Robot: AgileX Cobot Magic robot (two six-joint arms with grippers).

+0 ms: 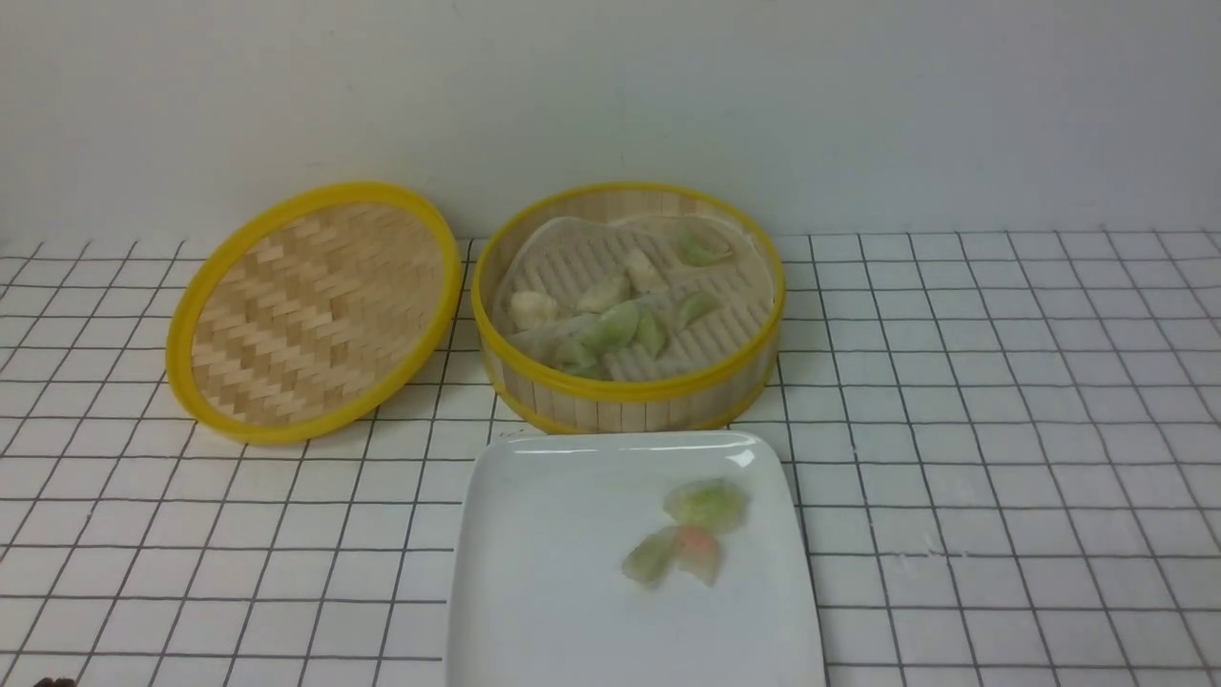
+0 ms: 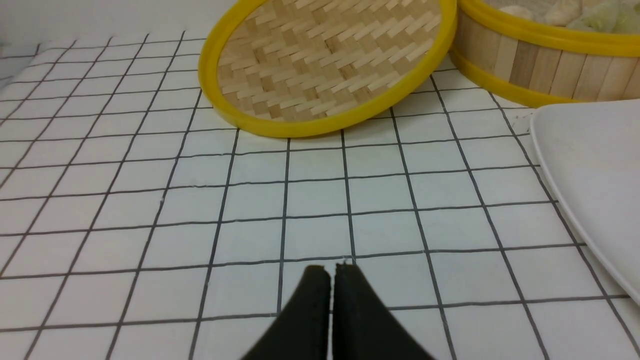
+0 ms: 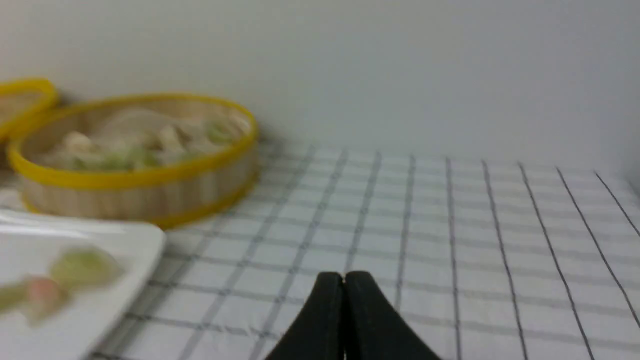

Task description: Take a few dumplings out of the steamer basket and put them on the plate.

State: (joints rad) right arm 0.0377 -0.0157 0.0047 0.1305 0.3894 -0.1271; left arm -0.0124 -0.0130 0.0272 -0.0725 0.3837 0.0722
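The steamer basket (image 1: 630, 391) stands at the back centre with several pale green and whitish dumplings (image 1: 620, 324) on its white liner. In front of it, the white square plate (image 1: 544, 572) holds three dumplings (image 1: 692, 530), green and pink-orange. Neither arm shows in the front view. My left gripper (image 2: 330, 270) is shut and empty, low over the checked cloth, left of the plate (image 2: 595, 170) and short of the lid. My right gripper (image 3: 344, 275) is shut and empty over the cloth, right of the plate (image 3: 125, 240) and the basket (image 3: 140, 195).
The flat woven lid (image 1: 315, 310) with a yellow rim leans tilted against the basket's left side; it also shows in the left wrist view (image 2: 325, 60). A white checked cloth (image 1: 1002, 429) covers the table. A plain wall stands close behind the basket.
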